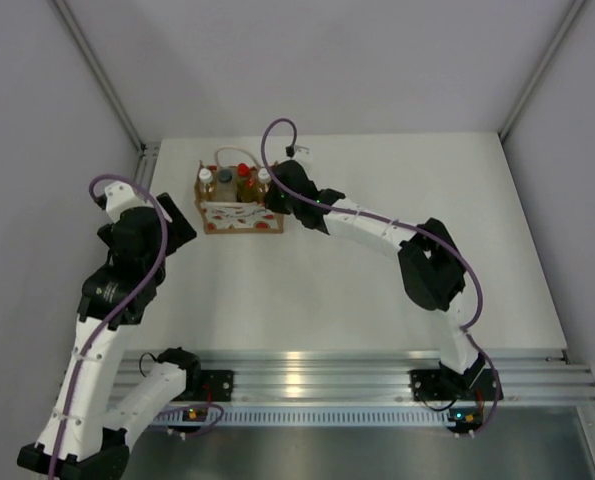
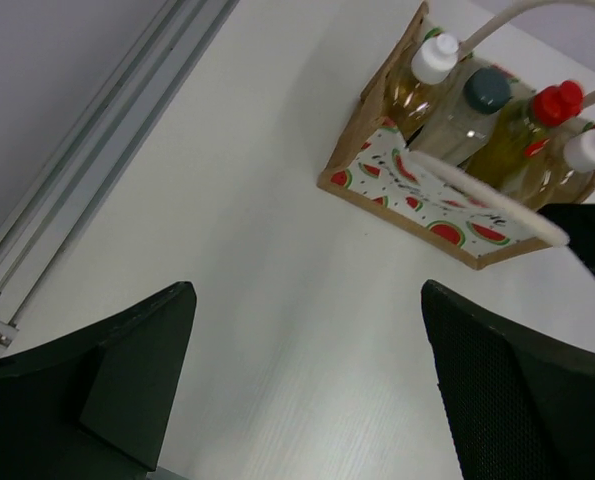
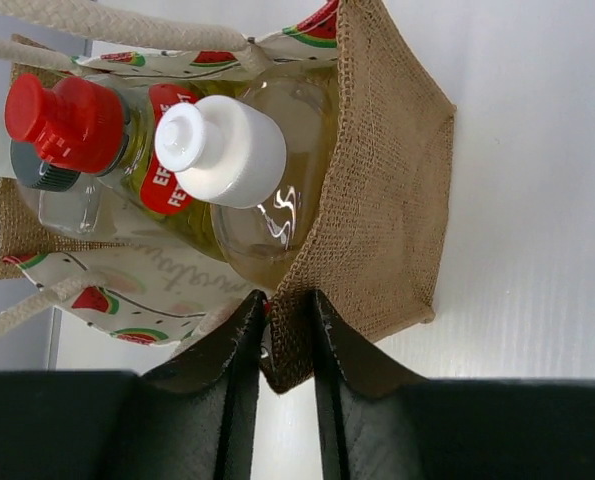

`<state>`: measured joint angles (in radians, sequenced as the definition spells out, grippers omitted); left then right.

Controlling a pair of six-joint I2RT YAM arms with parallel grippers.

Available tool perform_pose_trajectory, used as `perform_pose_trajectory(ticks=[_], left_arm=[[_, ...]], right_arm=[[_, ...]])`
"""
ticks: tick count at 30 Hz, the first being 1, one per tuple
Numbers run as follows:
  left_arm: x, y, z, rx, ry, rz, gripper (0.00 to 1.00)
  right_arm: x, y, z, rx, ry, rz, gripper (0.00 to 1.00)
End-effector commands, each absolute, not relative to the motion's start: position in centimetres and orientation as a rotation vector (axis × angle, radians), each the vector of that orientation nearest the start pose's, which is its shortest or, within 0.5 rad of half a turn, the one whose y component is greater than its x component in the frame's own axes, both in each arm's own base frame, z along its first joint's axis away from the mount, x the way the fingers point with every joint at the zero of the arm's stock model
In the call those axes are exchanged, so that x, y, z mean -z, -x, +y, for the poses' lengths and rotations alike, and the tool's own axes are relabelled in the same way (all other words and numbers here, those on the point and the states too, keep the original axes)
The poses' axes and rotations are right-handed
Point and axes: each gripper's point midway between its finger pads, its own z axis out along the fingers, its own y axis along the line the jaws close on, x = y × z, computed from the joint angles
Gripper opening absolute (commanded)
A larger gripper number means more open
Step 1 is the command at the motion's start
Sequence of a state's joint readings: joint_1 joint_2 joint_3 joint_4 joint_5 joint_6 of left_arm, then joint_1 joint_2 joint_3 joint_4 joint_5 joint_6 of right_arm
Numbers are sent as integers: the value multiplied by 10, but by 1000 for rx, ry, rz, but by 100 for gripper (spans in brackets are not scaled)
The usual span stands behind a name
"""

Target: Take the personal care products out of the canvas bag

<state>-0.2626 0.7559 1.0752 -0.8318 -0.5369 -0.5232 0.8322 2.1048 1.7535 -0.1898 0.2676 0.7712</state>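
Observation:
The canvas bag stands upright at the table's back left, its watermelon-print front panel facing the arms. All of the personal care products stand inside: a white-capped amber bottle, a dark-capped clear bottle, a red-capped yellow-green bottle and a second white-capped amber bottle. My right gripper is shut on the top edge of the bag's burlap side wall, beside the white-capped bottle. My left gripper is open and empty over bare table, short of the bag on its left.
White rope handles arch over the bottle caps. An aluminium rail runs along the table's left edge near my left gripper. Grey enclosure walls stand close behind the bag. The right arm stretches across the middle of the table.

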Motion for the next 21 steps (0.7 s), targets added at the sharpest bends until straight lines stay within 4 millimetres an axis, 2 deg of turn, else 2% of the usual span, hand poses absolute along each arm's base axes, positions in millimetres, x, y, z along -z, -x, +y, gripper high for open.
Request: perform_pose_trajectory(ticks=[1, 2, 3, 5, 6, 9, 12, 15, 19, 21], left_arm=[[-345, -257, 3, 36, 593, 1787, 99], [-352, -261, 1, 47, 603, 1778, 99], [-370, -265, -2, 84, 602, 1749, 99], [-371, -281, -11, 102, 603, 1777, 99], [-380, -286, -15, 127, 598, 1771, 99], [-366, -315, -24, 104, 616, 1833, 99], [-362, -329, -28, 104, 634, 1850, 99], [-346, -349, -33, 77, 644, 1900, 98], [-331, -365, -30, 21, 673, 1928, 97], [-329, -372, -31, 28, 677, 1937, 95]], right_arm=[[-118, -408, 427, -580, -73, 2237, 20], [-115, -408, 427, -577, -72, 2241, 11], [-111, -408, 426, -570, -72, 2249, 8], [-106, -406, 425, -568, -74, 2255, 1], [-106, -405, 425, -576, -75, 2253, 0], [-104, -404, 424, -584, -65, 2252, 0], [-103, -401, 421, -580, -55, 2250, 0], [-88, -394, 415, -566, -46, 2275, 0], [-72, -387, 414, -573, -32, 2303, 0], [-62, -385, 413, -564, -26, 2321, 0]])
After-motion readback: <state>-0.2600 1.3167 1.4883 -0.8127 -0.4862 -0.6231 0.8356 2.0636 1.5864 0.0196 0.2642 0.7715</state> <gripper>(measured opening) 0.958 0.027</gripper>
